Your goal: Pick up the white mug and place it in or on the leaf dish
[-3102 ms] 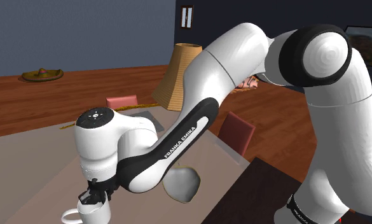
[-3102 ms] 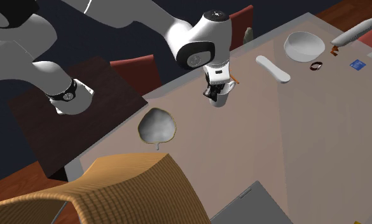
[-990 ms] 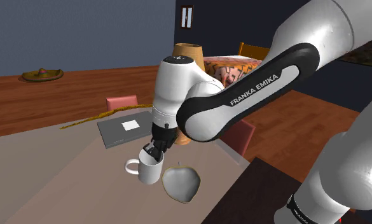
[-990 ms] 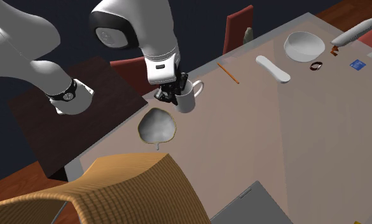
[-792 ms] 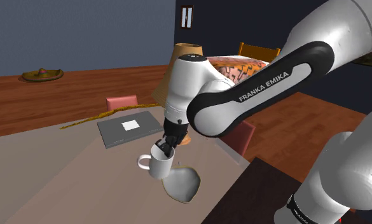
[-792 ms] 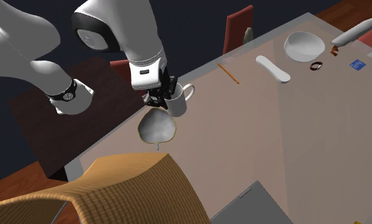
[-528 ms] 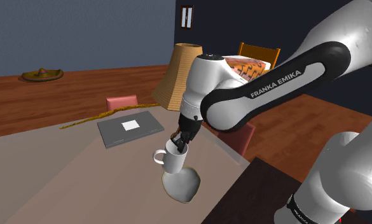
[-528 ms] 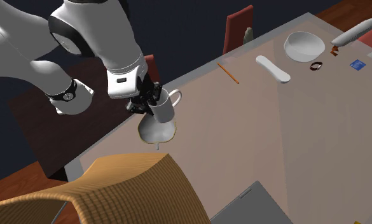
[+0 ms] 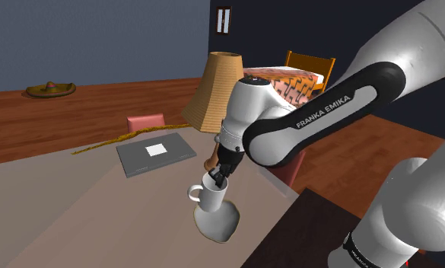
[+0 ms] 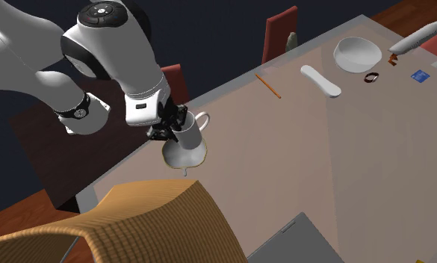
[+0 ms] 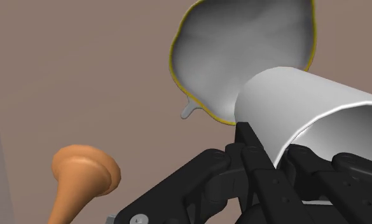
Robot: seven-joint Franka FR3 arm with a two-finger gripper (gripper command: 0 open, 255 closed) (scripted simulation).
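It was a home — a dining table (image 9: 61,205) with red chairs (image 9: 144,122) on a wooden floor (image 9: 76,114). A patterned bed (image 9: 285,82) stood beyond.

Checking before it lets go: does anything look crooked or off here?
Only the white mug: it hangs tilted, pinched by its rim in the gripper over the leaf dish. Nothing looks spilled or broken.

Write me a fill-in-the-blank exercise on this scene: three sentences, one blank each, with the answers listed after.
1. The gripper holds the white mug by its ____.
2. The mug is over the leaf dish, whose edge is coloured ____.
3. The chair beside the table is coloured ____.
Missing words: rim; yellow; red.
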